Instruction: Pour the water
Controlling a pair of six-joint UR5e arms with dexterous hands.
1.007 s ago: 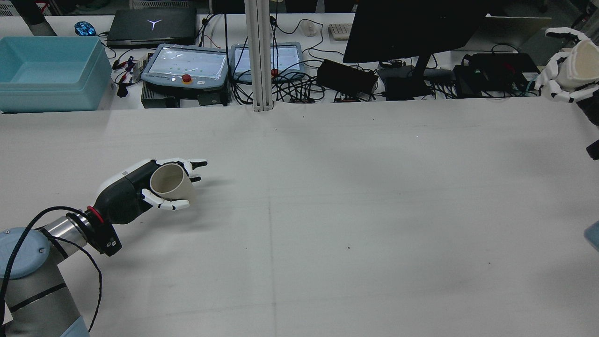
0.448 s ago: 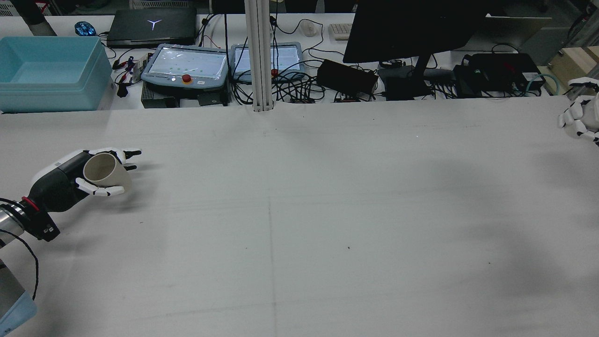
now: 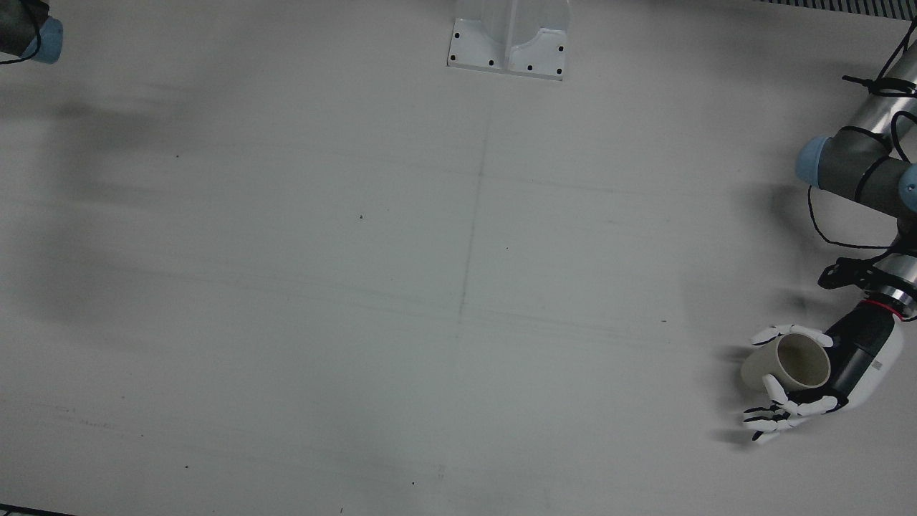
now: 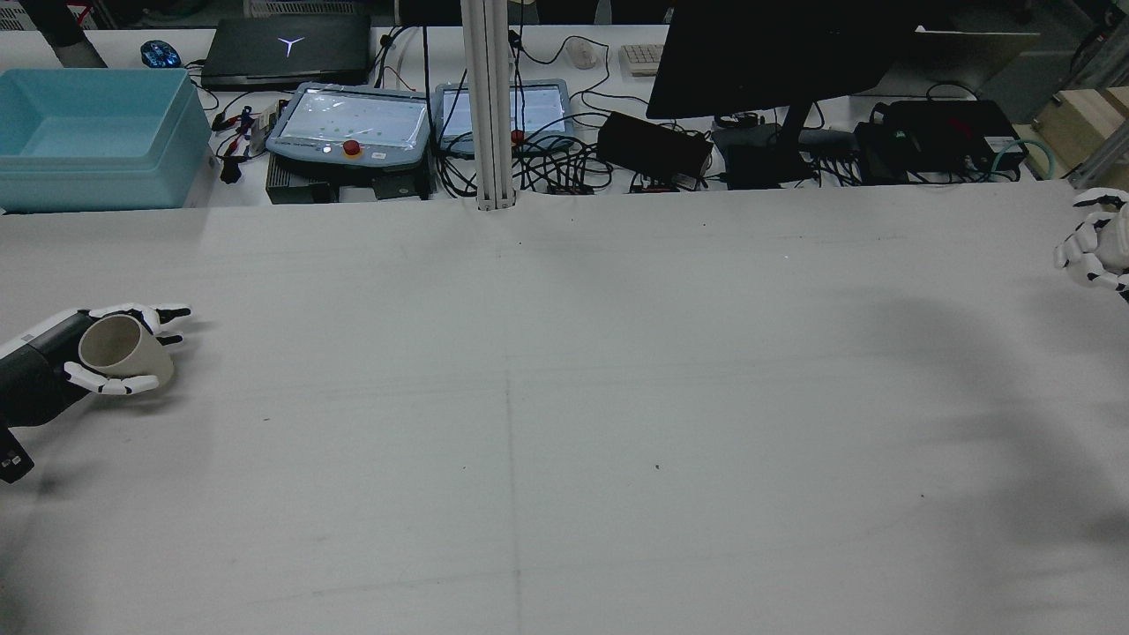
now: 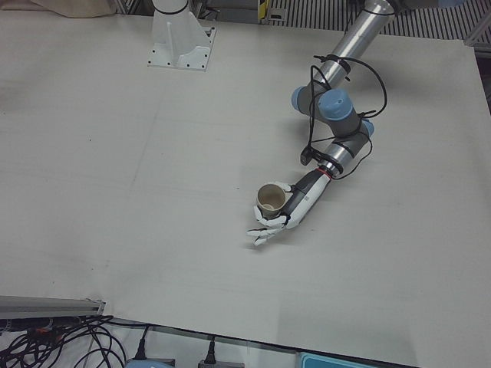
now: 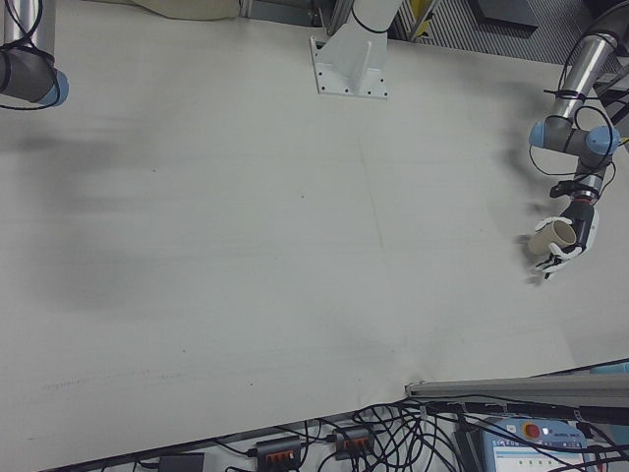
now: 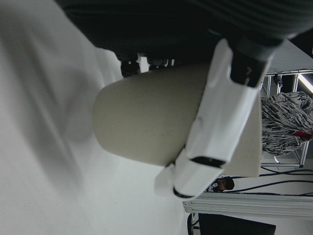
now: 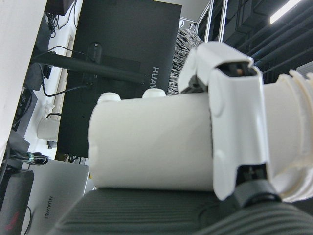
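Note:
A beige cup (image 4: 119, 348) sits in my left hand (image 4: 53, 370) at the far left of the table, its mouth tipped back toward the arm. The same cup (image 3: 784, 362) and left hand (image 3: 824, 376) lie at the right edge of the front view. The left-front view shows the cup (image 5: 268, 201) low over the table. Fingers (image 7: 220, 112) wrap the cup (image 7: 146, 117) in the left hand view. My right hand (image 4: 1098, 247) barely shows at the rear view's right edge. Its own view shows fingers (image 8: 234, 127) closed around a white bottle (image 8: 151, 147) lying sideways.
Behind the table's far edge stand a blue bin (image 4: 88, 132), two teach pendants (image 4: 353, 123), a dark monitor (image 4: 776, 53), black boxes and tangled cables. A white post (image 4: 489, 106) rises at the middle; its base plate (image 3: 509, 43) is bolted down.
The left hand has carried the cup steadily leftward in the rear view, toward the table's left edge. The right hand has dropped lower and slid almost out of the right edge.

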